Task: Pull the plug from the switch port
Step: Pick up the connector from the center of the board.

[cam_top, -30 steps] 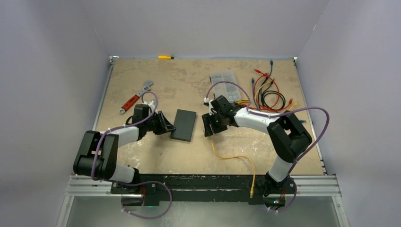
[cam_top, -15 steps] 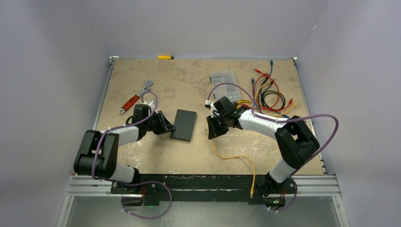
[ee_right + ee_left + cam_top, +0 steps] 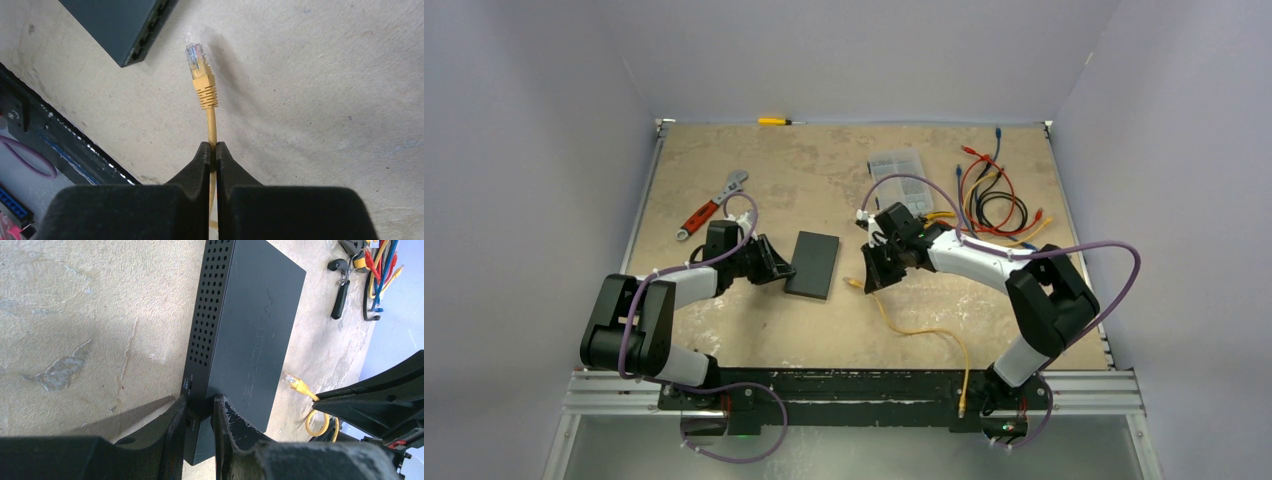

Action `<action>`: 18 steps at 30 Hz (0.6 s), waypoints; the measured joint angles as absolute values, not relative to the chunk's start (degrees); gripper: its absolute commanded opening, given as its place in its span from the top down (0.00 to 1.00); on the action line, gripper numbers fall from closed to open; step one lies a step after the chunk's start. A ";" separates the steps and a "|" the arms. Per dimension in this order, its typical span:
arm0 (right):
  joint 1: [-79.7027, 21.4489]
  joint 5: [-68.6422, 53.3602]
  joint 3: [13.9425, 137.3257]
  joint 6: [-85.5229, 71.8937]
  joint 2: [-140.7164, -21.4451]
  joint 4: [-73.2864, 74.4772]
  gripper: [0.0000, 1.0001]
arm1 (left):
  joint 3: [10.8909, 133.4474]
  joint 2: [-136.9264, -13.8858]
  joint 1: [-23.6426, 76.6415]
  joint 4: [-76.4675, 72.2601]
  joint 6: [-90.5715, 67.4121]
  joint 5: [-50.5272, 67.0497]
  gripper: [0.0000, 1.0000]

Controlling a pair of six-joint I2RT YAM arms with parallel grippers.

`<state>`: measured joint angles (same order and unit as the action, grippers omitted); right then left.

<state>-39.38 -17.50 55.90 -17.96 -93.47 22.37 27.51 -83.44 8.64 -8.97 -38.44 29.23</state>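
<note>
Clamping switch [image 3: 250,325] corner with left hand [image 3: 200,407]. Pinching yellow cable [image 3: 212,125] behind plug [image 3: 196,57] with right hand [image 3: 212,150], closed tight. Holding plug clear of ports [image 3: 150,30], near switch.

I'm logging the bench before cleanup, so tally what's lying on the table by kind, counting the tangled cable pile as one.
Wrench: 1
Screwdriver: 1
Boxes: 2 (switch, clear organiser)
Cables: 2 (yellow cable, cable pile)
Black-handled tool: 1
Total: 7

Left pincer [image 3: 200,406] tight on switch [image 3: 250,325] corner; yellow plug [image 3: 298,385] held alongside.
</note>
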 measured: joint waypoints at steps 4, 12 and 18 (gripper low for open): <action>-39.38 -17.17 57.89 -18.13 -93.47 22.46 1.00 | 27.51 -83.44 8.64 -8.97 -38.41 29.23 0.92; -38.54 -14.41 60.97 -19.57 -89.58 21.85 1.00 | 27.51 -83.50 8.73 -9.37 -38.44 29.23 0.92; -33.54 -14.48 62.50 -19.88 -84.31 21.23 1.00 | 27.51 -83.50 8.73 -9.39 -38.44 29.23 0.92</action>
